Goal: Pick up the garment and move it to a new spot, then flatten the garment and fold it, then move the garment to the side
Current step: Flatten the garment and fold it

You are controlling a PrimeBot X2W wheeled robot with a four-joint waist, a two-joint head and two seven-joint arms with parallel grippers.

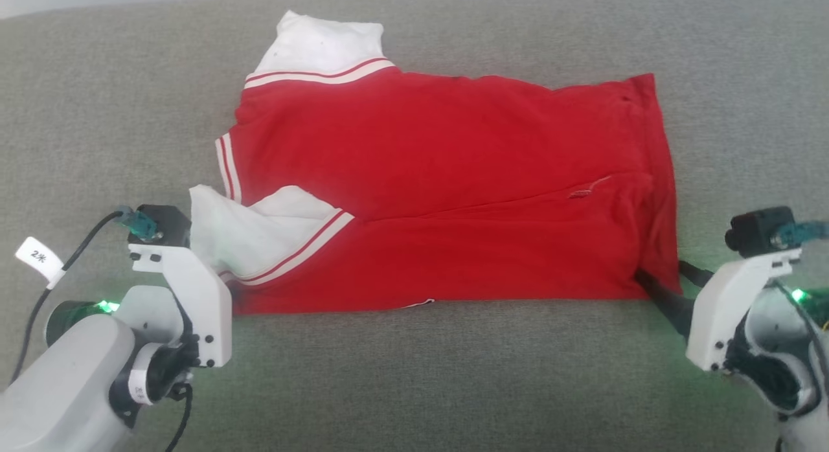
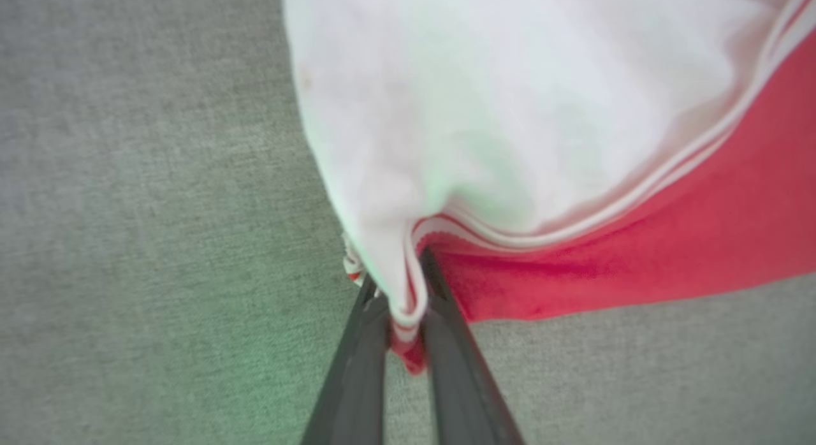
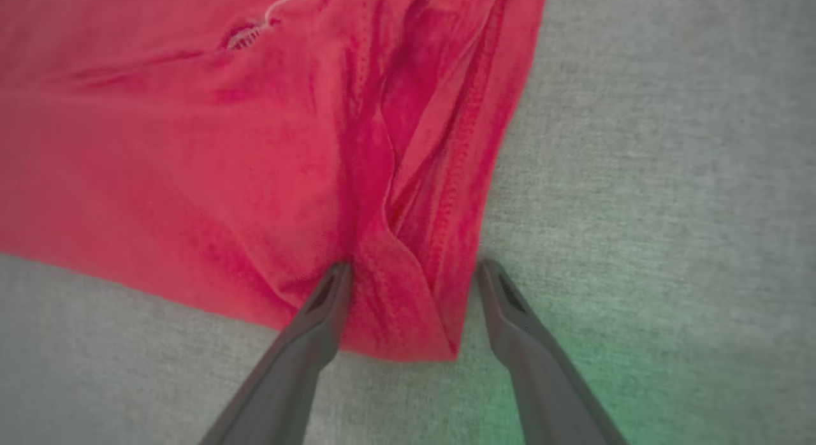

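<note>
The garment lies folded over on the grey fabric surface, mid-scene. My left pincer is pinching its near-left corner, holding only a thin bit of sleeve hem. My right pincer is spread astride the near-right corner, gripping nothing. If it closes on the top layer alone, or the left hem slips, I reckon the fold would sag open on lifting.

Grey woven fabric surface, the red garment with white sleeves flat across it.
</note>
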